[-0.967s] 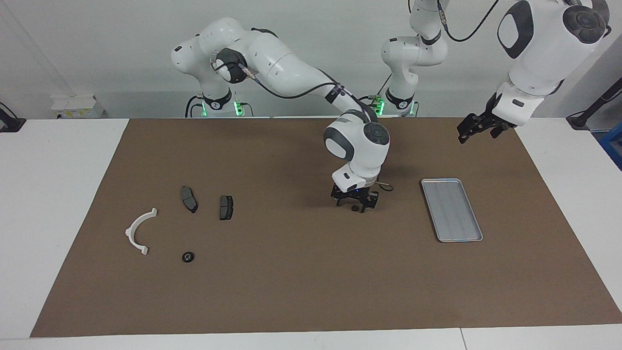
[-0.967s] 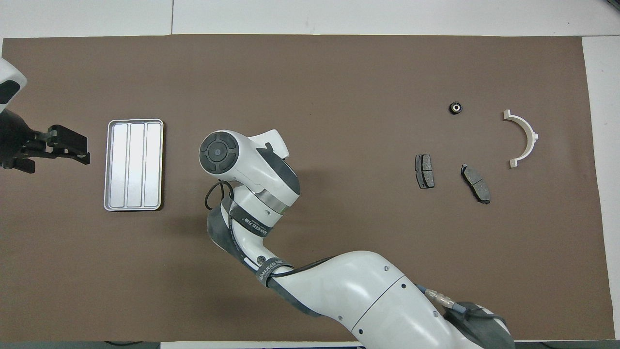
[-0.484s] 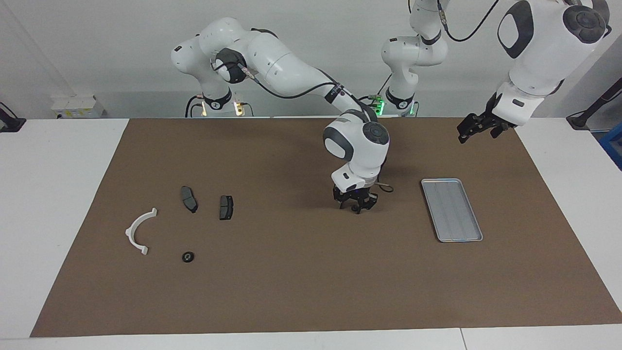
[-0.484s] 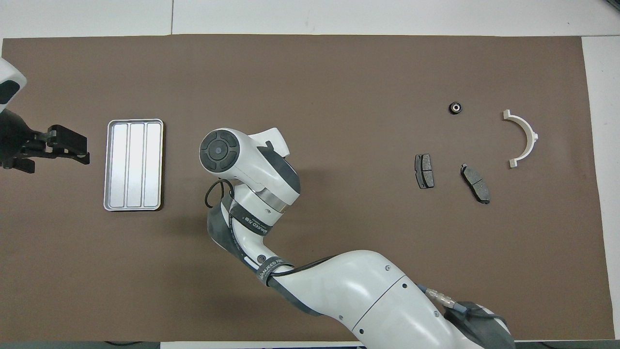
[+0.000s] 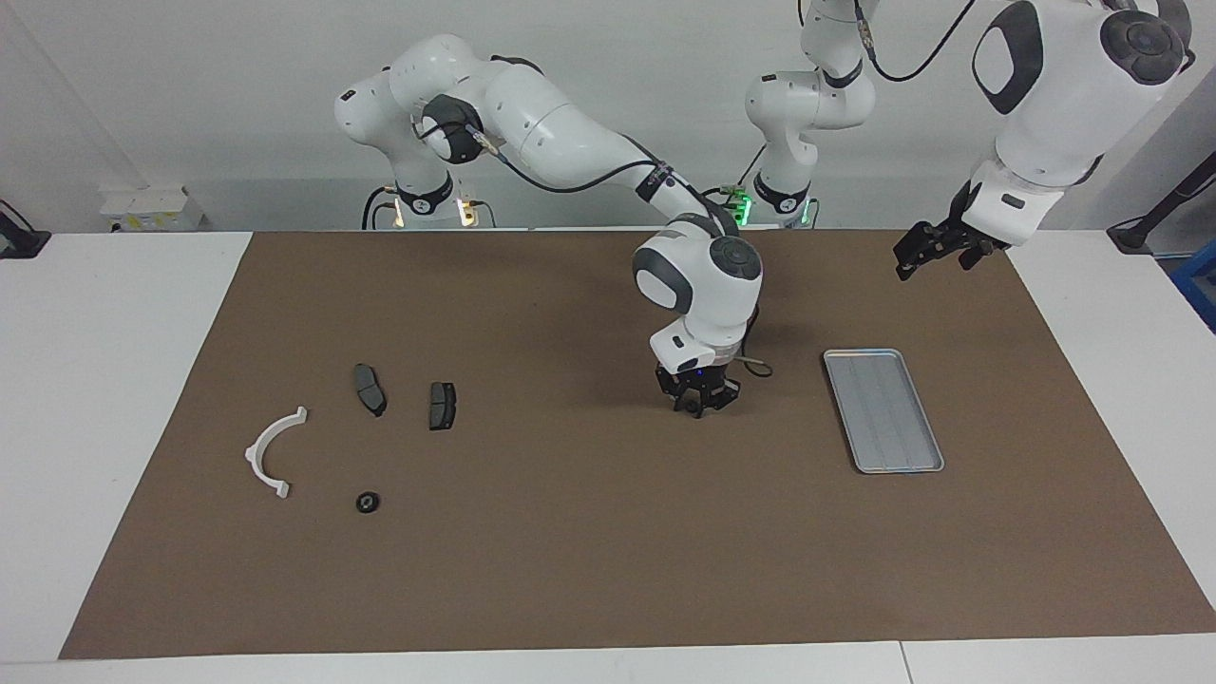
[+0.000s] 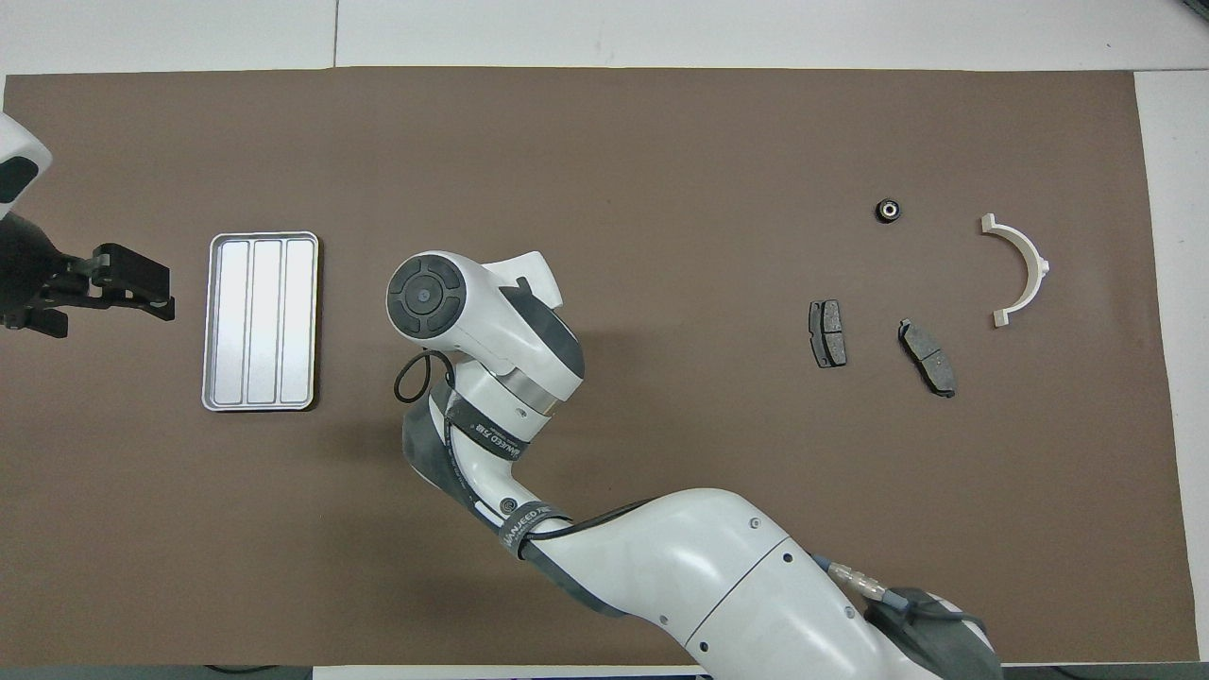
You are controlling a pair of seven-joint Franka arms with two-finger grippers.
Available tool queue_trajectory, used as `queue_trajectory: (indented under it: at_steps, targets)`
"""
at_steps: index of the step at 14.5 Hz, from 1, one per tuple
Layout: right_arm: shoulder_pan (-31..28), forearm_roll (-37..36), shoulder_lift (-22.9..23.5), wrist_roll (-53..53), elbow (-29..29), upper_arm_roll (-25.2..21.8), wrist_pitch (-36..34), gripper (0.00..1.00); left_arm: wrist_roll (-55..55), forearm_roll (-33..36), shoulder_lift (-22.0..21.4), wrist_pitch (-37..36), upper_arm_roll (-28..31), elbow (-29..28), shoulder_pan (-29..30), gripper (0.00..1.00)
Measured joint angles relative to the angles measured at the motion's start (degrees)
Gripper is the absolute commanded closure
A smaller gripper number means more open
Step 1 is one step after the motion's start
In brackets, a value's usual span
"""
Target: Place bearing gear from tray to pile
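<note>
bearing gear [image 5: 698, 409] between closing fingers of right end effector [image 5: 700, 407]

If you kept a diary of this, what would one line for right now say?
right gripper: down on mat beside tray, closing on small dark part | left gripper: waiting in air | tray: empty | pile: untouched

Right hand [image 5: 698, 407] hidden overhead

We see a brown mat [image 5: 570, 532] spread over most of a white table [image 5: 104, 380]. On the table's corner nearest the right arm's base sits a small white box [image 5: 150, 206] with yellow marks. A blue object [image 5: 1199, 281] shows at the table's edge toward the left arm's end; we cannot tell what it is.
</note>
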Motion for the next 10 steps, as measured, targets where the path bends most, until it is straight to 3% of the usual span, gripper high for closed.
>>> queue_trajectory:
  at_steps: [2, 3, 4, 5, 10]
  targets:
    - [0.04, 0.0, 0.01, 0.3, 0.04, 0.09, 0.06, 0.78, 0.0, 0.0, 0.0, 0.0, 0.0, 0.0, 0.0, 0.0]
    - [0.07, 0.0, 0.01, 0.42, 0.07, 0.1, 0.17, 0.84, 0.0, 0.0, 0.0, 0.0, 0.0, 0.0, 0.0, 0.0]
    - [0.12, 0.0, 0.02, 0.54, 0.08, 0.15, 0.17, 0.97, 0.0, 0.0, 0.0, 0.0, 0.0, 0.0, 0.0, 0.0]
    - [0.19, 0.0, 0.02, 0.59, 0.08, 0.17, 0.17, 1.0, 0.0, 0.0, 0.0, 0.0, 0.0, 0.0, 0.0, 0.0]
    - [-1.22, 0.0, -0.08, -1.16, 0.71, 0.14, -2.16, 1.0, 0.0, 0.0, 0.0, 0.0, 0.0, 0.0, 0.0, 0.0]
